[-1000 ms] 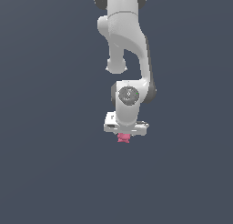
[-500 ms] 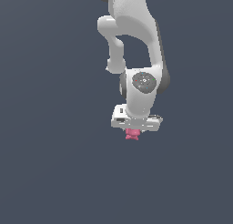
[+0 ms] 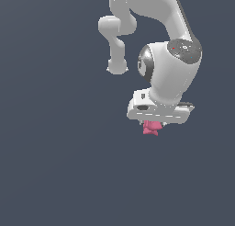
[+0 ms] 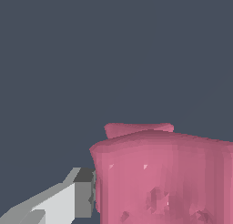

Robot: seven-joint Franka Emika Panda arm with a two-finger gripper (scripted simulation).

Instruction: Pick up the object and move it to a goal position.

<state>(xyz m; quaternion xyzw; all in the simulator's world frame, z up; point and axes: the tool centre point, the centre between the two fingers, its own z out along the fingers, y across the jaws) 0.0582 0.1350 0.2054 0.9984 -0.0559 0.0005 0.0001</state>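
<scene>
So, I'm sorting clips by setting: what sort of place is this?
Likely a bare simulator scene: flat, featureless grey backdrop, a smooth rendered white arm with its gripper, and a blocky pink object held beneath it.

In the exterior view the hand [image 3: 156, 124] covers the upper part of the pink object [image 3: 151, 128], and its fingertips can only just be made out. The arm runs off above the hand. In the wrist view the object [image 4: 164, 177] is cut off by the edge; only one finger [image 4: 84, 193] shows beside it.
</scene>
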